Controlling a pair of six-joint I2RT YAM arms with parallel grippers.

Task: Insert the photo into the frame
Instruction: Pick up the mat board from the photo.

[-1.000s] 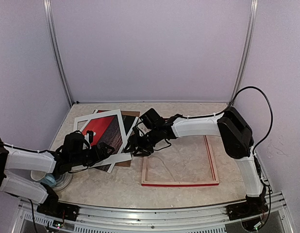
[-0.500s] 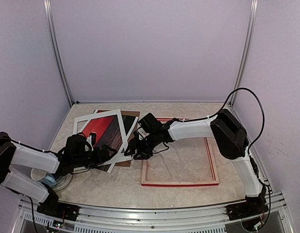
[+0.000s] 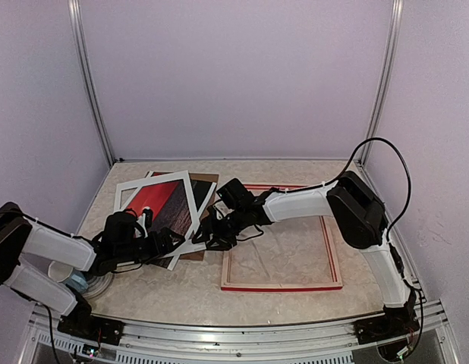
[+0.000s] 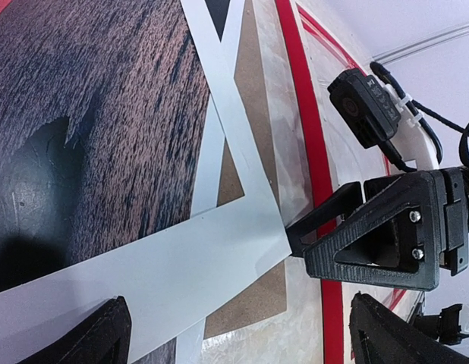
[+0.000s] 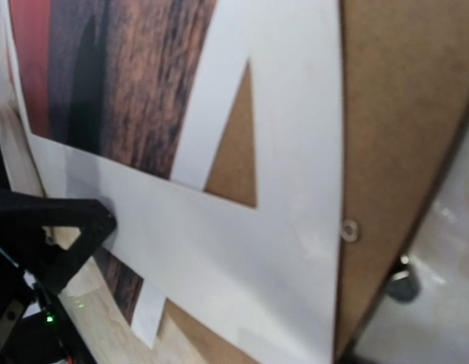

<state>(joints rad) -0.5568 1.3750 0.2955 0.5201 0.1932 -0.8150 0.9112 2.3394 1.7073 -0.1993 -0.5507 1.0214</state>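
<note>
Left gripper (image 3: 171,241) (image 4: 236,303): jaws spread wide, nothing between them, poised low over the near corner of a white mat (image 3: 122,193) (image 4: 181,262). Right gripper (image 3: 207,235) (image 4: 295,235): it faces the left gripper across that corner, with its fingertips at the mat's edge and its jaws partly apart. They do not yet clamp the mat. Directly under and ahead of the left gripper lies the photo (image 3: 162,206) (image 4: 105,114) (image 5: 136,76), face up, with the red sky and dark sea visible. The mat rests askew on top of it. Beneath both lies the brown backing board (image 3: 209,180) (image 4: 250,91) (image 5: 401,114), which projects toward the right gripper. Behind the right gripper, on its wrist side, the frame (image 3: 280,287) (image 4: 295,98) lies flat on the table (image 3: 181,299). Pale wood shows along the frame's inner edges, and the marbled tabletop shows through its opening. The photo lies wholly outside the frame, beside its nearer rail. Behind the left gripper, against the forearm, stands a pale cup (image 3: 61,273). Its contents are not discernible.
</note>
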